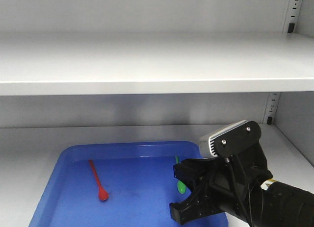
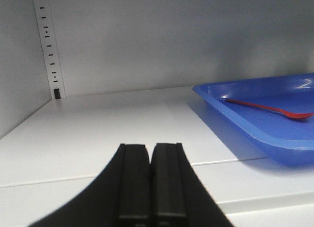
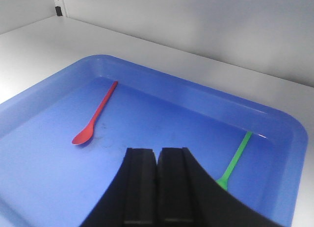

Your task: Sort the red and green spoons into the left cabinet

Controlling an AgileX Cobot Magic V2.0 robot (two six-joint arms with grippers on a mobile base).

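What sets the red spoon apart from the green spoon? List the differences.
Colour: the red spoon is red, the green spoon green.
Place: the red spoon lies toward the left of the blue tray, the green spoon near its right wall.
Visibility: the red spoon shows whole; the green spoon's bowl is partly hidden by the right gripper.
Both are thin, long-handled and lie flat.

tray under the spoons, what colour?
Blue, plain, no pattern. The tray shows best in the right wrist view, with the red spoon and green spoon lying in it.
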